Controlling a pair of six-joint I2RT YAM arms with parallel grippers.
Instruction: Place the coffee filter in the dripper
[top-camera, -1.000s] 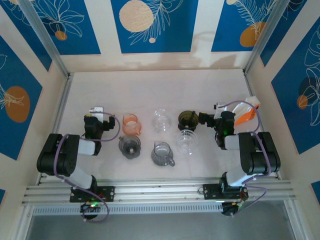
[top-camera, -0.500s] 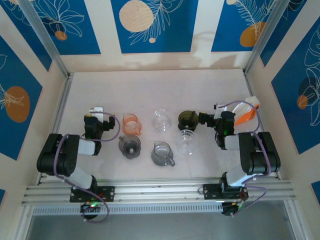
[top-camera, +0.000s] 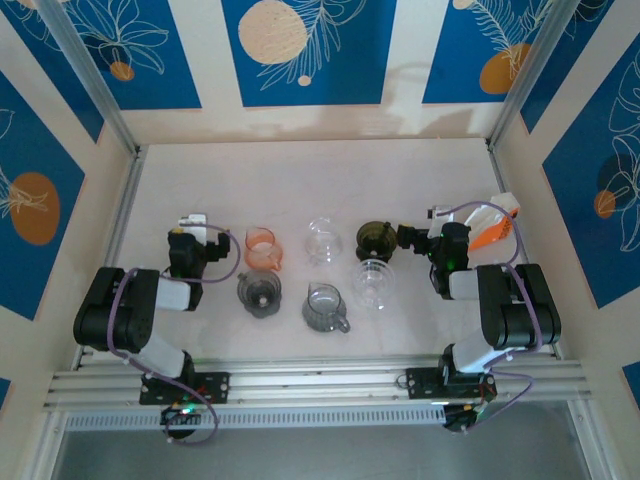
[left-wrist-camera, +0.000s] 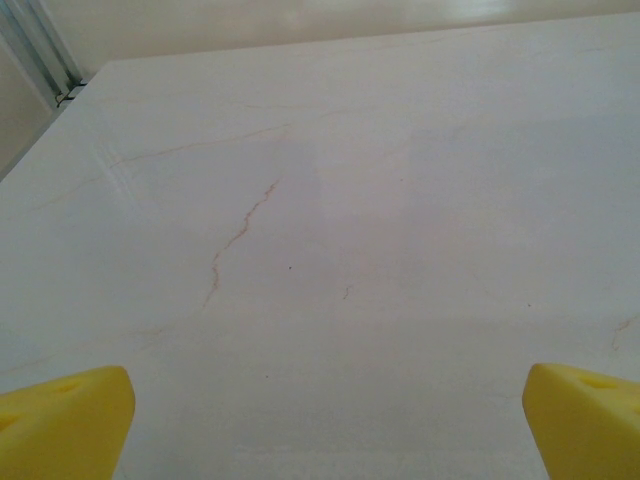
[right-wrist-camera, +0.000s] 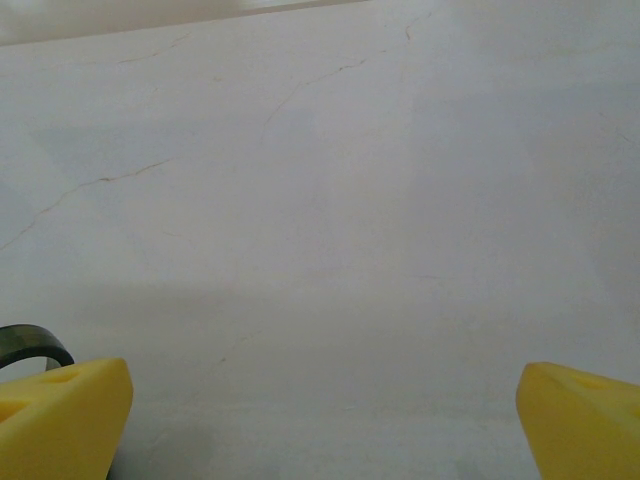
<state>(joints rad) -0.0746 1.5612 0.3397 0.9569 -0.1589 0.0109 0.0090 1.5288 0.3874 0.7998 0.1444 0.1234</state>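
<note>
Top external: nothing begun; dark dripper (top-camera: 375, 238) looks empty.
Left gripper (left-wrist-camera: 320, 425) and right gripper (right-wrist-camera: 320, 420) both spread, holding nothing; right one just beside dripper; filter not made out.

The table (top-camera: 300, 180) is pale cream marble with thin reddish-brown veins. The wall panels (top-camera: 310, 50) are deep blue with white leaf outlines and cream and orange discs.

Within the cluster:
- 10 o'clock: the orange jug (top-camera: 261, 248), translucent.
- 12: the clear jug (top-camera: 320, 240).
- 2: the olive dripper (top-camera: 374, 238), dark.
- 4: the ribbed dripper (top-camera: 371, 283), colourless.
- 8: the grey dripper (top-camera: 259, 293), smoky.
- 6: the grey jug (top-camera: 325, 306), smoky.

At 3 o'clock of them is an orange-and-white item (top-camera: 490, 222). The arms (top-camera: 120, 310) are black with purple cables (top-camera: 225, 265). The pads (left-wrist-camera: 62, 420) are bright yellow.
</note>
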